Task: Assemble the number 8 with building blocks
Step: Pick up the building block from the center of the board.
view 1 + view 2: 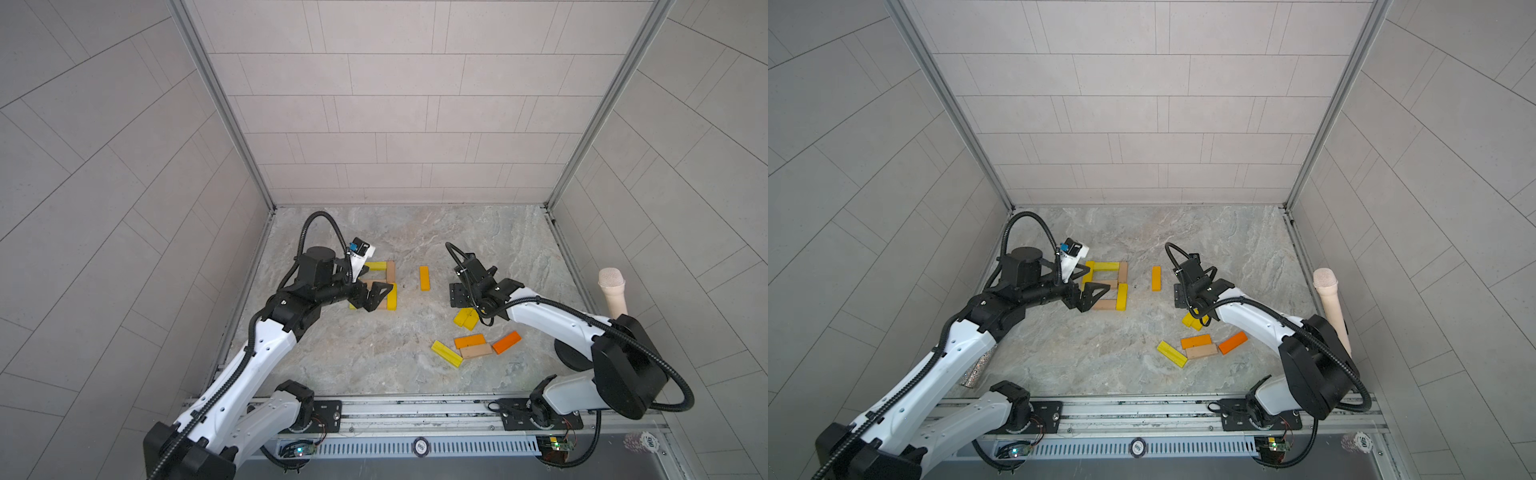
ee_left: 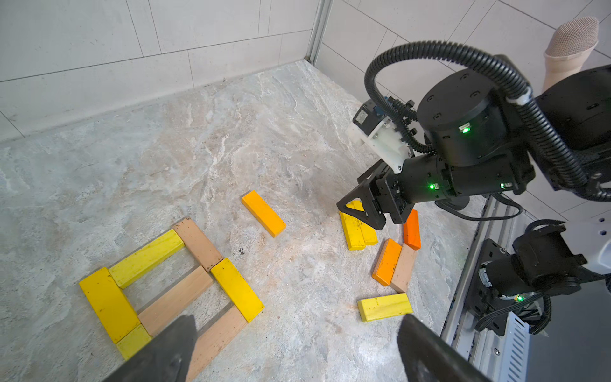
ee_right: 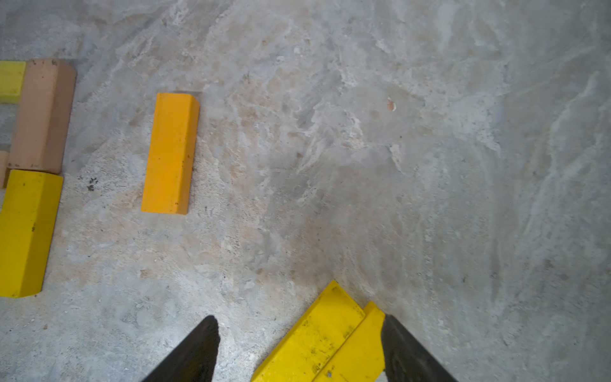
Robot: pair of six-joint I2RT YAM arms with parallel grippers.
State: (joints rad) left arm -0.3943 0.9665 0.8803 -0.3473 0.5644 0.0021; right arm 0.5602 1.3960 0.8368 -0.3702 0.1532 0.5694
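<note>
"Where was the number 8?"
"On the counter, partly beneath the wide-open left end effector."
"The right end effector?"
"Apart from the number 8, open astride two yellow blocks."

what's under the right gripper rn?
Two yellow blocks, side against side, between the open jaws of the right gripper. The gripper covers their other ends; any overlap can't be told.
</note>
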